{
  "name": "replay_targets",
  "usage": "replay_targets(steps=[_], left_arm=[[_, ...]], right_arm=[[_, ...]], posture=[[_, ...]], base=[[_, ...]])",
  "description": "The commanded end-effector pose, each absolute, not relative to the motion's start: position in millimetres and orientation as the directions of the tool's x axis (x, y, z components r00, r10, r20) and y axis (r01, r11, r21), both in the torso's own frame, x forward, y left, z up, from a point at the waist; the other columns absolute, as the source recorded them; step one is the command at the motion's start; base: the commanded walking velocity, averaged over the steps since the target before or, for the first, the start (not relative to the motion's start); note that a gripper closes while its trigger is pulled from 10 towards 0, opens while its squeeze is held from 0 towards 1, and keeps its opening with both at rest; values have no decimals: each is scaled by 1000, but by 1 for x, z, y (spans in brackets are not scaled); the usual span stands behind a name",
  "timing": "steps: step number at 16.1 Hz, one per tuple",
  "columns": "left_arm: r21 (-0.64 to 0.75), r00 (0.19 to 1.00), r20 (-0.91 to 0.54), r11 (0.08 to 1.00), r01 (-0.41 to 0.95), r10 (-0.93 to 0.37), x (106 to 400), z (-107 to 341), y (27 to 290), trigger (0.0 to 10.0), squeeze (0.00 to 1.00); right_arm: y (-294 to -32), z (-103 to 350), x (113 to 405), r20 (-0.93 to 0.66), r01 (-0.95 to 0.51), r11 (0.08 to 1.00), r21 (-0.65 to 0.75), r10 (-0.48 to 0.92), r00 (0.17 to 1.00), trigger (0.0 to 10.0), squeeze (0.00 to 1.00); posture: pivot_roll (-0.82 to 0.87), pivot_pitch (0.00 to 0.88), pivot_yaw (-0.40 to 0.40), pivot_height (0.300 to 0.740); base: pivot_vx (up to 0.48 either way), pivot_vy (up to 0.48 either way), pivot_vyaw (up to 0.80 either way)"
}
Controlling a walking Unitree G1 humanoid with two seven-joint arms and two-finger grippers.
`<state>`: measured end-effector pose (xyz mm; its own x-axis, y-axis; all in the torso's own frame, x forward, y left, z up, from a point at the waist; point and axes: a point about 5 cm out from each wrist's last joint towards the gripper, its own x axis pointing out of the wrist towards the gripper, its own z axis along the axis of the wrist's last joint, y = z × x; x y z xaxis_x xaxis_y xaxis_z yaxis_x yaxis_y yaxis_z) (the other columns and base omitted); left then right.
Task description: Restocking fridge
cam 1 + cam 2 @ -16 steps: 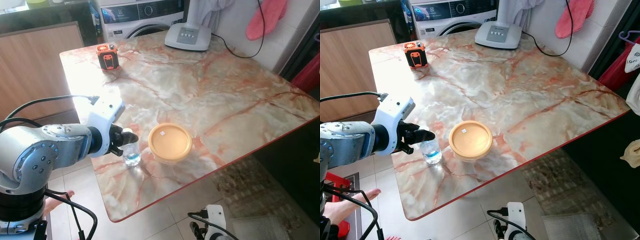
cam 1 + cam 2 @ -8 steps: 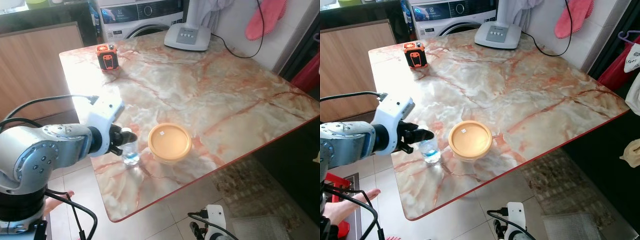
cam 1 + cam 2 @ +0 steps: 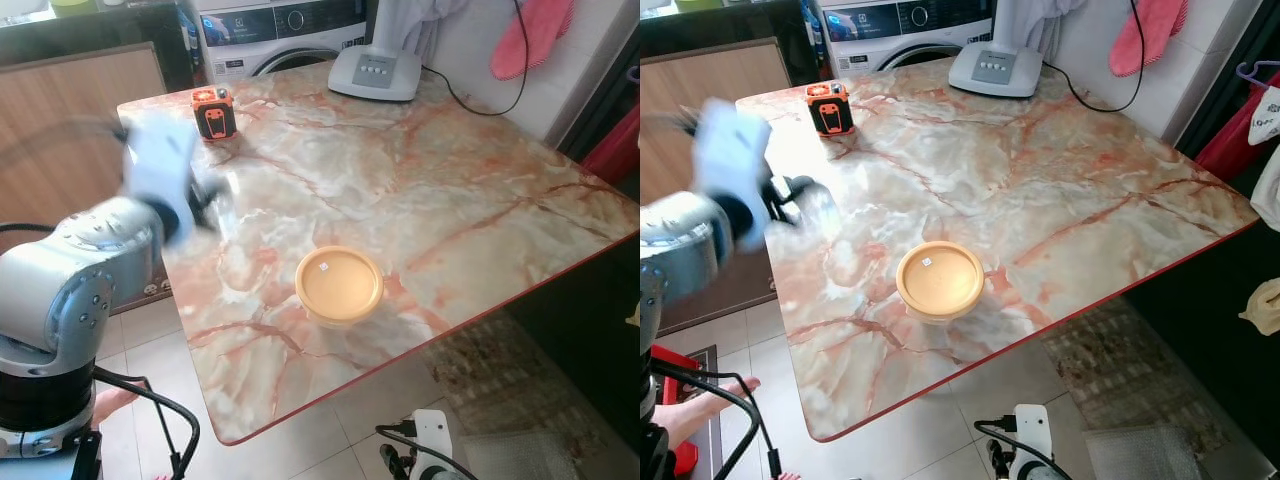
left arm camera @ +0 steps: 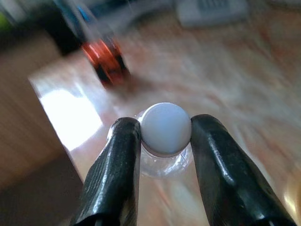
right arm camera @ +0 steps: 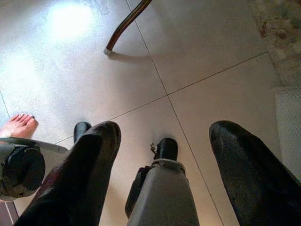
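A small clear water bottle with a white cap is held at its neck between the two black fingers of my left gripper, which is shut on it. In the eye views the left arm is a blur over the table's left edge, with the left gripper raised above the marble. A round container with an orange lid stands near the front of the marble table. My right gripper hangs open over the tiled floor with nothing between its fingers.
An orange and black device sits at the table's far left corner. A white appliance with a cable stands at the back. Behind it is a washing machine. A person's bare foot rests on the floor near a table leg.
My left gripper closed on the bottle and lifted it off the table, swinging up and back to the left. The spot beside the orange-lidded container is now bare.
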<state>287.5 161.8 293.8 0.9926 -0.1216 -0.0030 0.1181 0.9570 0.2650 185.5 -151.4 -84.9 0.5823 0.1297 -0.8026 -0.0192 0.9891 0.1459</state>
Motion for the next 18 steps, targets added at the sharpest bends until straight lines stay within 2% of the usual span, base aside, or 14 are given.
replay_targets(steps=[1,6,7,9,12,14,15,18], left_arm=[[305,990,83,948,85,-115,284,297,157,10000,0],[224,985,161,975,17,-55,281,269,147,10000,0],[246,983,172,969,20,-63,281,266,144,10000,0],[456,965,252,888,-55,-69,279,253,133,10000,0],[479,937,348,856,-196,19,277,246,139,10000,0],[520,902,429,808,-278,35,272,244,145,10000,0],[528,891,452,795,-300,36,268,240,147,10000,0],[482,866,500,833,-272,-7,247,222,152,10000,0]], right_arm=[[-154,-87,181,-814,-8,990,142,122,567,10000,0],[-155,-87,181,-813,-10,991,137,118,570,10000,0],[-155,-87,181,-812,-7,991,137,117,572,10000,0],[-155,-87,180,-806,10,990,139,107,582,10000,0],[-155,-88,178,-807,15,990,138,103,581,10000,0],[-154,-89,177,-806,16,990,139,104,582,10000,0],[-154,-89,177,-806,17,990,139,103,583,10000,0],[-155,-89,176,-803,21,990,138,99,588,10000,0]], posture=[[158,79,-42,740],[131,67,-48,740],[127,67,-46,740],[103,60,-42,740],[89,45,-39,740],[91,38,-36,740],[87,34,-34,740],[85,31,-41,740]], base=[[0,0,0],[0,0,0],[0,0,0],[0,0,0],[0,0,0],[0,0,0],[0,0,0],[0,0,0]])
